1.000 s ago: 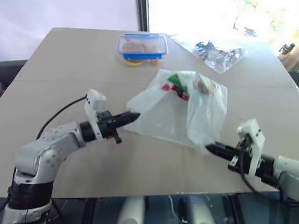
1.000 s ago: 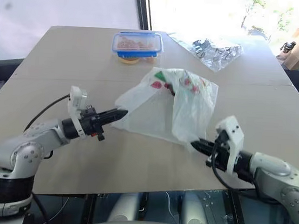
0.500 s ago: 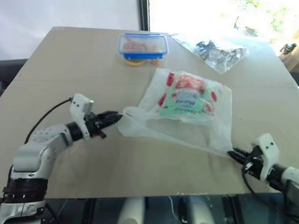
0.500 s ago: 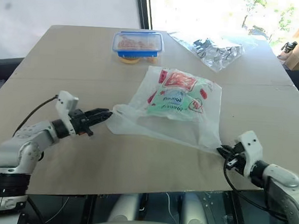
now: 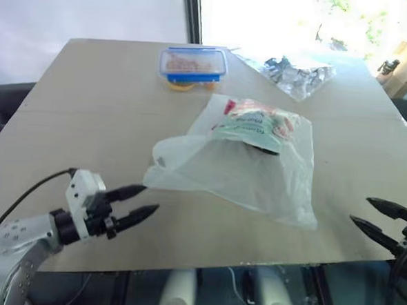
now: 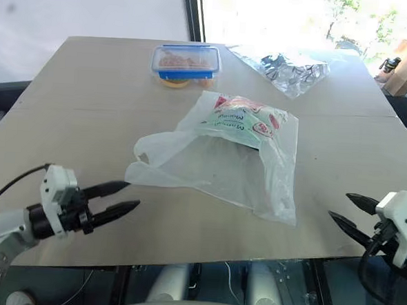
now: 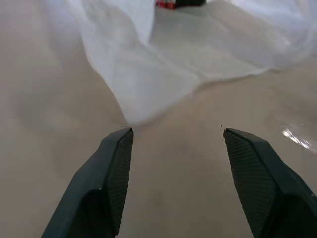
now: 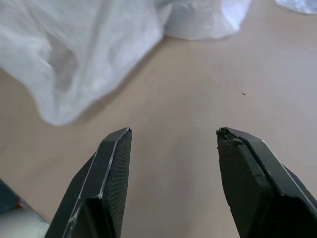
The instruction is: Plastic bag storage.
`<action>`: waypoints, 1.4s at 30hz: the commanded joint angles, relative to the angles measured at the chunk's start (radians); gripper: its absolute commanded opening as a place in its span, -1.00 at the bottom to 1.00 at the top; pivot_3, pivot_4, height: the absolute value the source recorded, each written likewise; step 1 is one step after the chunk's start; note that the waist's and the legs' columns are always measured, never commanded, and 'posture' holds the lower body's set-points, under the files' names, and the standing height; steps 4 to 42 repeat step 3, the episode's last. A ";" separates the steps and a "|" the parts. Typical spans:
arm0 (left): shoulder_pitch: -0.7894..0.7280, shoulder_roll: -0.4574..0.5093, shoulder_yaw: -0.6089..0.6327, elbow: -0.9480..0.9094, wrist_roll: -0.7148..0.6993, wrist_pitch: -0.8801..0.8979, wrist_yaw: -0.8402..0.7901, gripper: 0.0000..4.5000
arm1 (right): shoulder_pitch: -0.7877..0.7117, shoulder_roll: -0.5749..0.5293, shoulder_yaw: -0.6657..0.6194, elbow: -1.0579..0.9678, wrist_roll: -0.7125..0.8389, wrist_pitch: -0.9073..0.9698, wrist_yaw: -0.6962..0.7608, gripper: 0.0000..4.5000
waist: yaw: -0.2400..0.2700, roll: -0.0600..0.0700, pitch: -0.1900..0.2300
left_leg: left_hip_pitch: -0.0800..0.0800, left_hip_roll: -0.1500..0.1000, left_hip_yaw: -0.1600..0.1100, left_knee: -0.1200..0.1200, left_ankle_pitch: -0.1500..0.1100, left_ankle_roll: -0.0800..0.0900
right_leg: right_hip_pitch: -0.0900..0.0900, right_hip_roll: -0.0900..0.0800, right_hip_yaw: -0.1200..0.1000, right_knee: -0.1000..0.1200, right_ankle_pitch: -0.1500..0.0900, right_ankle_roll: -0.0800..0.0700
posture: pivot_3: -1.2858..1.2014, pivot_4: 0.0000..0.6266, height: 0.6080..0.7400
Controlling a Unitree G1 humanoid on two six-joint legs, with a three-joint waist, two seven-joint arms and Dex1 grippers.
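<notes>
On the middle of the table [image 5: 89, 104] the plastic bag [image 5: 247, 172] lay loose and rumpled, a green-and-red printed packet [image 5: 255, 126] lying at its far end, whether inside or under a fold I could not tell, and neither gripper touched it. The left gripper [image 5: 135, 201] hovered near the table's front edge, just short of the bag's nearest corner, its two black fingers spread apart and empty; the right gripper [image 5: 374, 217] hung over the table's right front part, likewise parted with nothing between the fingers, well apart from the bag's lower right corner. The chief risk, as I judged it, was that so thin and slack a film would slide or billow when next pinched, so that a finger might close on a single layer or on air, and the bag would bunch instead of folding flat. The packet could also weigh down one end and pull the fold askew, or get pressed into it. By count there were one plastic bag, one packet, one blue-lidded food box [image 5: 194, 64] and one crumpled silvery wrapper [image 5: 298, 72] at the far side, two grippers, and one table.
</notes>
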 commanded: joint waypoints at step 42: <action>0.052 -0.010 0.058 -0.079 -0.012 -0.020 0.016 0.36 | -0.035 -0.025 -0.028 0.046 -0.006 -0.035 0.059 0.22 | 0.000 0.000 0.000 | 0.006 0.000 0.000 -0.002 -0.002 -0.004 | 0.004 -0.002 0.000 0.000 -0.001 0.000 | 0.03 -0.52 1.00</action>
